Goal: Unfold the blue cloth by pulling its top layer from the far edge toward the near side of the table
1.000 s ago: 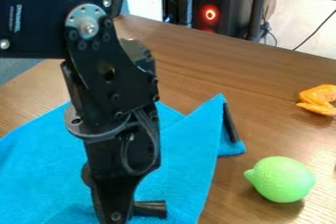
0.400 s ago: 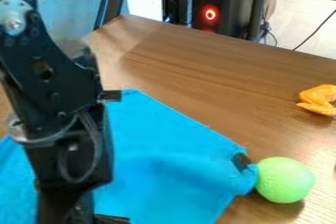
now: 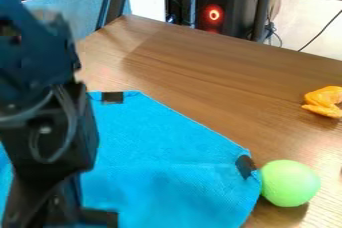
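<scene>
Black tool is at lower left, over the blue cloth. Can't tell how far open it is or whether it has hold of any cloth. Risk: a low sideways move could snag the fabric and bunch it. Cloth lies across the left and middle of the tabletop, dark patch at its top corner, another at its right. That right corner looks to be against the green lime; a rightward shove could roll it. Orange piece sits well apart, upper right, low risk.
</scene>
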### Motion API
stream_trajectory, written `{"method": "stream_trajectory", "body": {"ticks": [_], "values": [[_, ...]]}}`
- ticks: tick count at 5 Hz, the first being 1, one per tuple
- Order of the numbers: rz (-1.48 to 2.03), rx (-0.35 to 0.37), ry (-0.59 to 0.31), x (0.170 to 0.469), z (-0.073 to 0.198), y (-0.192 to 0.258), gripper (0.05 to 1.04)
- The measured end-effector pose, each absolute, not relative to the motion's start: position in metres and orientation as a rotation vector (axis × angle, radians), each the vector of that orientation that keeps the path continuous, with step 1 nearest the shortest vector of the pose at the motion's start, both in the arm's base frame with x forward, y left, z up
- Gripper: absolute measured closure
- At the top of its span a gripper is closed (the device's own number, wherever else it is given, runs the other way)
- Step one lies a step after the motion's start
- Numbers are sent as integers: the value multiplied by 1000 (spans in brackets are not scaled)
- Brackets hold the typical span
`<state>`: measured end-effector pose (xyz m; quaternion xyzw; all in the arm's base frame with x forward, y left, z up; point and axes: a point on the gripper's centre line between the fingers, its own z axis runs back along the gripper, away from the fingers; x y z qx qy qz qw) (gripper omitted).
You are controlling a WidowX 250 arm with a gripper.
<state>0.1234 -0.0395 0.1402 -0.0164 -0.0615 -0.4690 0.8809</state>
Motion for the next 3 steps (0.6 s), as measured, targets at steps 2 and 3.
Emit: {"method": "stream_trajectory", "body": {"ticks": [2, 3], "values": [[-930, -334, 79, 183, 174, -35, 292], [-850, -313, 126, 212, 170, -29, 85]]}}
